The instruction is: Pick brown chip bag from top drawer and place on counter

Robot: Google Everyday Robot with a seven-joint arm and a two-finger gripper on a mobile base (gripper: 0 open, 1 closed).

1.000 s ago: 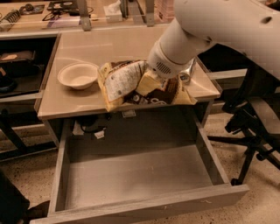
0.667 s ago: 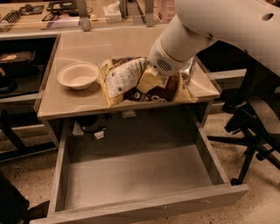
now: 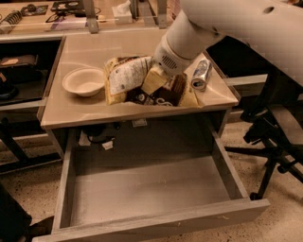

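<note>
The brown chip bag [image 3: 127,78] lies tilted on the beige counter [image 3: 90,112], near its front edge, with its white label panel facing up. My gripper [image 3: 156,81] comes down from the upper right on the white arm and is shut on the bag's middle. One pale finger [image 3: 152,82] shows on top of the bag. The top drawer [image 3: 147,194] is pulled fully open below the counter and holds nothing.
A pale bowl [image 3: 84,81] sits on the counter left of the bag. A crushed silver can [image 3: 201,74] lies on the counter right of the gripper. A cluttered desk [image 3: 57,14] runs along the back. A black chair base [image 3: 272,142] stands at right.
The gripper has carried the bag back from the counter's front edge farther onto the top. The arm has moved back, uncovering the silver can.
</note>
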